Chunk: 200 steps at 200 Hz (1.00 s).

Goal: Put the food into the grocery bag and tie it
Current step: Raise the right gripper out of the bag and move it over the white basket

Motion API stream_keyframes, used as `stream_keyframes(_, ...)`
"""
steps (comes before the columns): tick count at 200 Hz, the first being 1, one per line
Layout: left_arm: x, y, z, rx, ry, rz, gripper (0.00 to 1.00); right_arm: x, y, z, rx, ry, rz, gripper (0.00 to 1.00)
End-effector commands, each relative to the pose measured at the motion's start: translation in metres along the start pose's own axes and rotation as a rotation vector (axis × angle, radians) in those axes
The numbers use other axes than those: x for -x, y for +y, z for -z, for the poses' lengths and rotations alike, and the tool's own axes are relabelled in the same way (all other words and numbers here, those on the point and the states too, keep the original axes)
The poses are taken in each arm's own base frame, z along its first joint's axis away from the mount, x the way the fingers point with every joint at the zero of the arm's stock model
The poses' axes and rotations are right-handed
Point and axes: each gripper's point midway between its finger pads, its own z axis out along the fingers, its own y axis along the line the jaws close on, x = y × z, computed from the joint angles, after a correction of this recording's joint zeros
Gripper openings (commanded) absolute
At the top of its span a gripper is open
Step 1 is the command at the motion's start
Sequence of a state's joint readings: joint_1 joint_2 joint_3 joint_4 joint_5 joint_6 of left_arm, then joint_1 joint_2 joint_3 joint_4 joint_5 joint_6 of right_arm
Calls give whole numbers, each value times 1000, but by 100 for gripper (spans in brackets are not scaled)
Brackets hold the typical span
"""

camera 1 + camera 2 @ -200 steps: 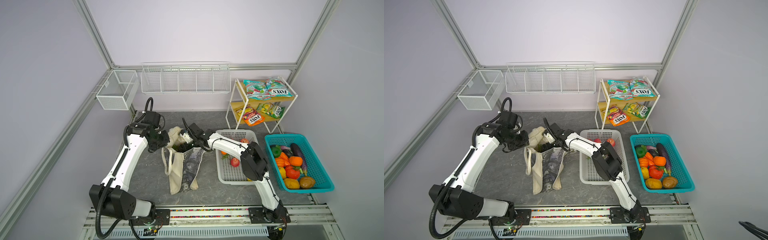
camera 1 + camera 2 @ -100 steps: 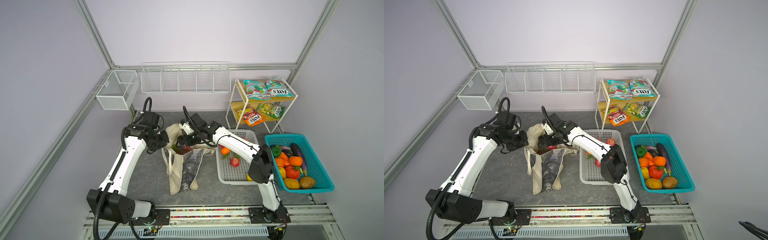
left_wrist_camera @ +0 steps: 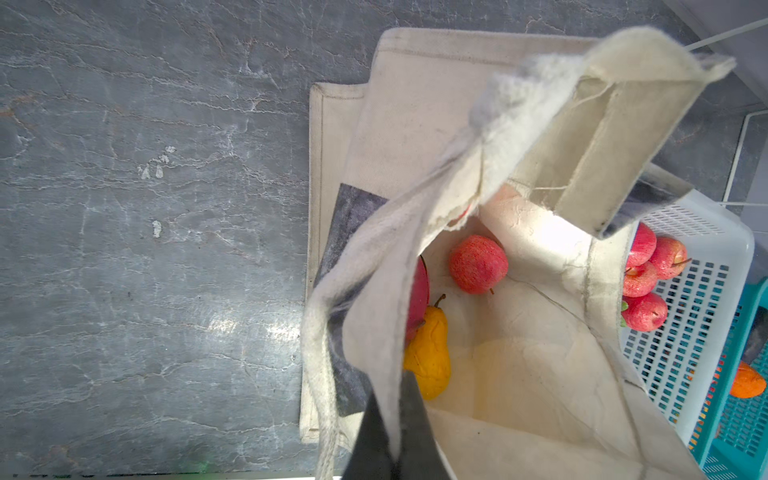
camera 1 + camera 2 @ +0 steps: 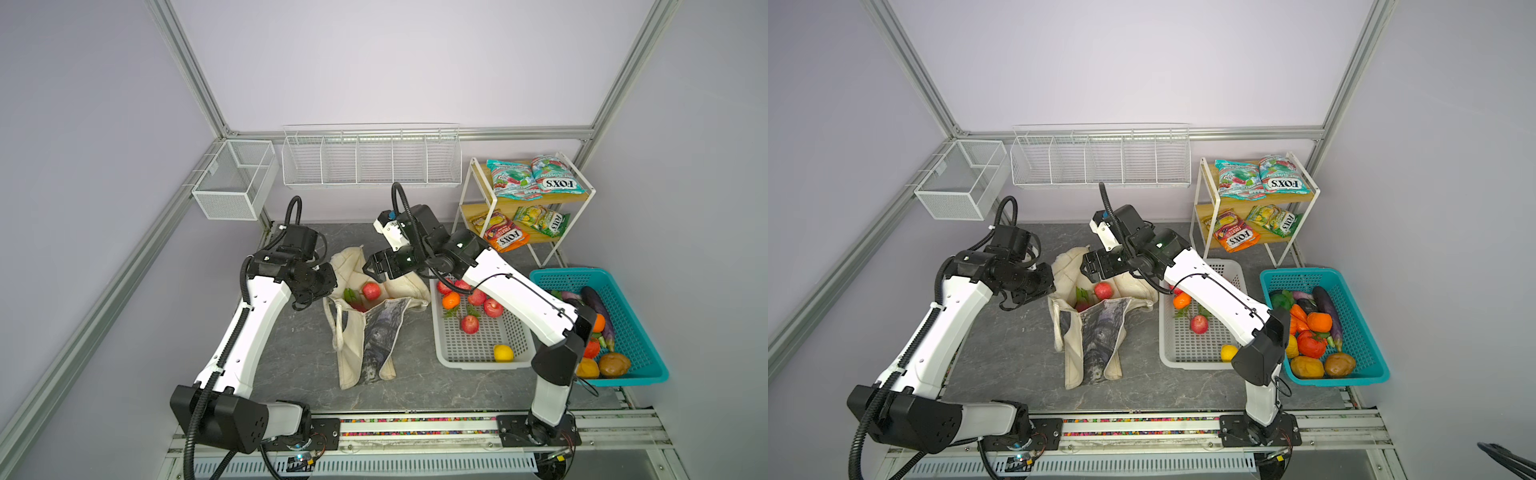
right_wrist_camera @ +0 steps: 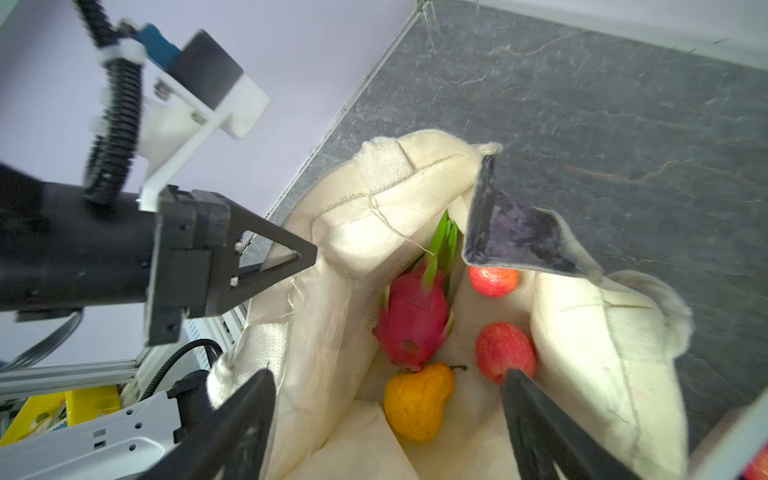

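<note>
The bag point(image 4: 365, 340) lies on the table point(image 4: 291, 357). Its mouth is propped up only by the left pincer point(image 5: 307, 253), which is clamped tight on the rim. If that cloth slips free, I'd expect the mouth to flop shut over the dragon fruit point(image 5: 415, 320), pear point(image 5: 417, 401) and apples point(image 5: 505, 351) inside. The next fruit would then land on canvas and roll away. The right pincer point(image 4: 374, 269) hangs just over the opening, jaws wide apart, holding nothing. Neither of its fingers brushes the rim. More apples wait in the white basket point(image 4: 486, 365).
</note>
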State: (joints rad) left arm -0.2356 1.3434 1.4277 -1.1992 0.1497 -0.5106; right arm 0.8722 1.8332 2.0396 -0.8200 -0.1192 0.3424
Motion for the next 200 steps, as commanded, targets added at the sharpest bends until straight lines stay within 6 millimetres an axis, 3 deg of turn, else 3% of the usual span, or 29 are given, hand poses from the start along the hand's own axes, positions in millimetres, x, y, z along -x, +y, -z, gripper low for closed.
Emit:
stream_keyframes(1,6,0,6,14,-16,-25,0,4,-13,40,-110,-60,72,88)
stream_keyframes(47,7,-6,5,-11,-7,-63,0,-13,-71,85,-396,-110,72,88)
stream_keyframes(69,5,-9,1,-31,7,-69,0,-41,-105,101,-503,-87,-36,88)
stream_keyframes(100,6,-14,-4,-67,3,-80,0,-93,-142,111,-547,-18,-262,88)
stream_keyframes(102,6,-14,-4,-68,6,-81,0,-103,-146,113,-558,11,-285,88)
stream_keyframes(150,5,-15,-1,-61,15,-137,0,-167,-163,126,-634,110,-474,89)
stream_keyframes(200,5,1,-6,17,7,-162,0,-205,-180,138,-733,142,-508,93)
